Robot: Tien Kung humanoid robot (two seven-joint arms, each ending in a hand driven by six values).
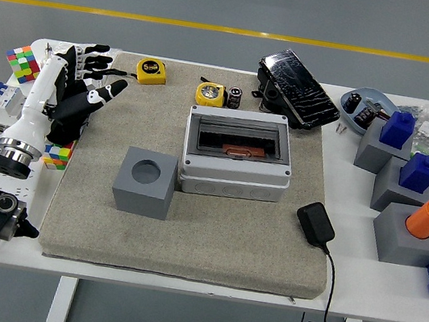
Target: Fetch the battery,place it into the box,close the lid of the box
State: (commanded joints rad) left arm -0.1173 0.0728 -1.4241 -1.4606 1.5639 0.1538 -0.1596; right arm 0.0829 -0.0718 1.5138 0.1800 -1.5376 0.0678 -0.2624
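Black and small, the battery (234, 97) stands upright on the grey mat (187, 230), just beside a yellow tape measure (210, 93) and behind the box (237, 155). The grey box sits mid-mat with its clear lid (239, 142) down. A grey cube (144, 182) with a round hole stands to its left. The left hand (79, 90) hovers over the mat's far left edge, fingers spread, holding nothing. Another tape measure (151, 71) lies near it.

The small dark battery (234, 97) stands upright just behind the grey box (237, 154), whose clear lid (239, 139) lies shut.
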